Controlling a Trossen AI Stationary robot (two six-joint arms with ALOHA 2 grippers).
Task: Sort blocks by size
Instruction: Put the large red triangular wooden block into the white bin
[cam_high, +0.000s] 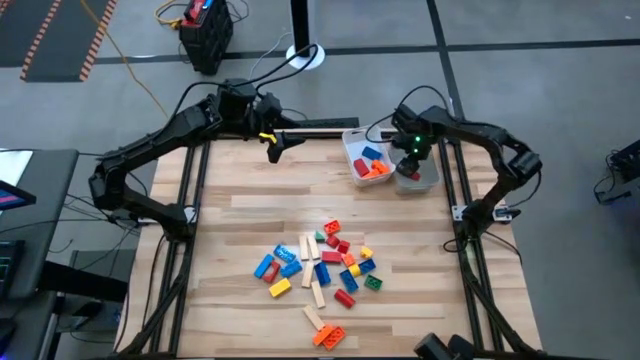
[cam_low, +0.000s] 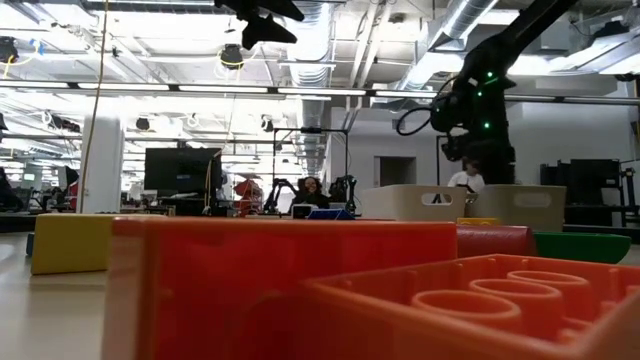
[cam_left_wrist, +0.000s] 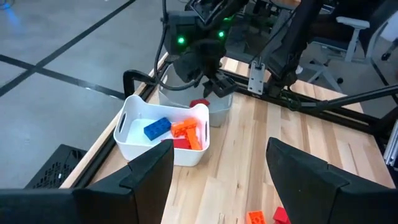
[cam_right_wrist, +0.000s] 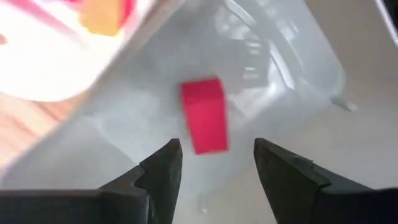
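Observation:
A heap of blocks (cam_high: 320, 270), red, blue, orange, yellow and green with a few pale wooden bars, lies on the near middle of the table. At the far right stand a white tray (cam_left_wrist: 186, 155) holding blue, orange and red blocks and a translucent tray (cam_right_wrist: 280, 68). One red block (cam_right_wrist: 204, 115) lies flat on the translucent tray's floor. My right gripper (cam_right_wrist: 217, 148) hangs open above it, pointing down, touching nothing. My left gripper (cam_high: 275, 150) hovers open over the table's far left part, facing the trays.
The table's metal frame rails (cam_high: 455, 200) run close beside the trays. Bare wood lies between the heap and the trays. In the low view an orange brick (cam_low: 480, 300) and a red one (cam_low: 280, 280) fill the foreground, with a yellow block (cam_low: 70, 243) at the left.

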